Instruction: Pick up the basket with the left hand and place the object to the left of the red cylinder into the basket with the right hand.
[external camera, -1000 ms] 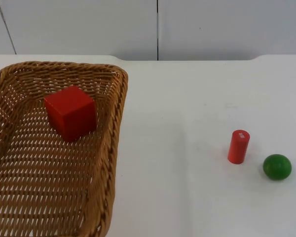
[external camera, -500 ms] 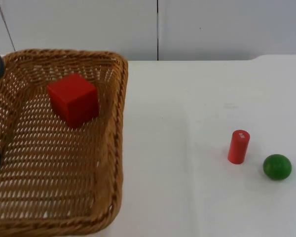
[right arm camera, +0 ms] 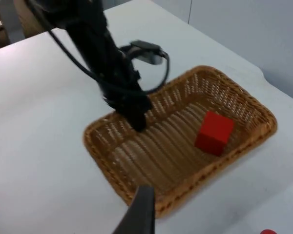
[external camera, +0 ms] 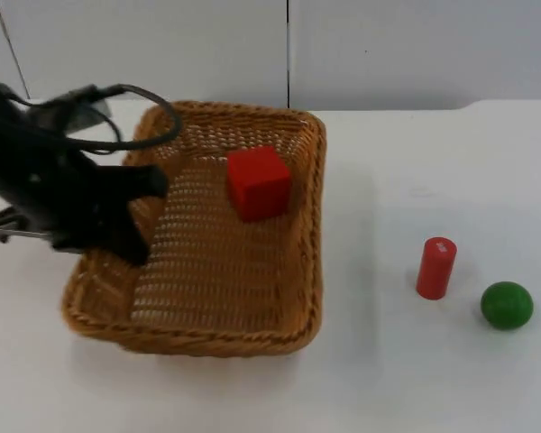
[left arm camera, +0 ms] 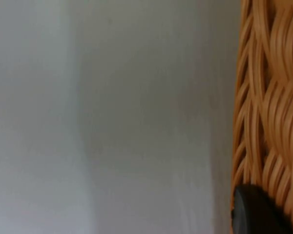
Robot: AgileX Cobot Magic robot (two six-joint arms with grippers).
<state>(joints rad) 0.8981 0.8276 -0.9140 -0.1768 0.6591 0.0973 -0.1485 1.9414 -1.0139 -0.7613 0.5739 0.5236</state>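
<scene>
The basket (external camera: 218, 298) (cube (external camera: 259, 183) inside) is pinched at its wall by the left gripper (external camera: 135, 236); it should be lowered level.

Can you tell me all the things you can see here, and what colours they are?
basket: 1, brown wicker, on the table's left half
red cube: 1, red, inside the basket near its far wall
red cylinder: 1, red, standing upright on the table, right of the basket
green ball: 1, green, on the table just right of the red cylinder
table: 1, white, under everything
partition wall: 1, grey, behind the table
left gripper: 1, black, at the basket's left rim
right gripper: 1, black, raised over the table looking onto the basket, waiting
</scene>
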